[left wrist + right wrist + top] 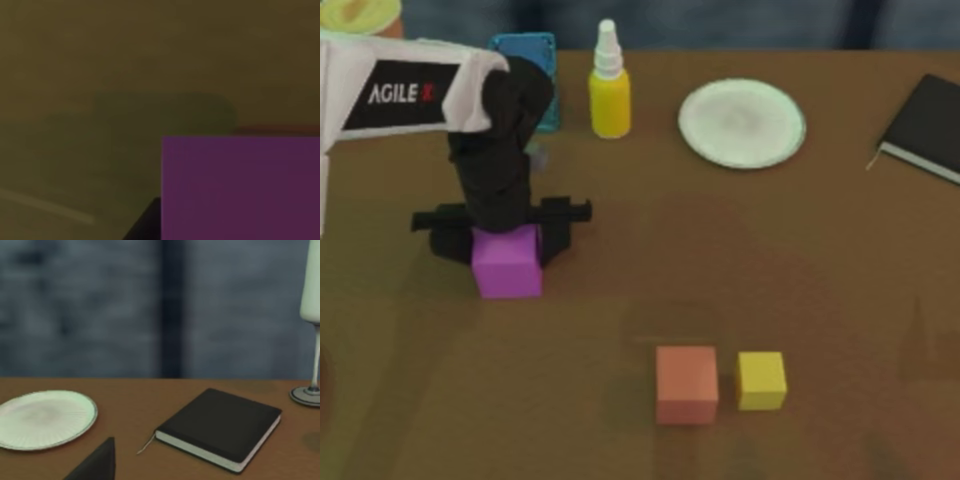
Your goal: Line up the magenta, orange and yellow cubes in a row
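**Left claw on the magenta cube**

Our left claw [506, 232] pinches the magenta cube [507, 262] on the worktop [620, 300] — well apart from the orange cube [686, 384]. Just beside that cube sits the yellow cube [761, 380].

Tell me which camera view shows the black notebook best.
The right wrist view: the black notebook lies whole and close on the table beside the white plate, with its page edges and ribbon visible. The top view catches it only at the right edge, cut off. The left wrist view shows none of it, only the magenta cube.
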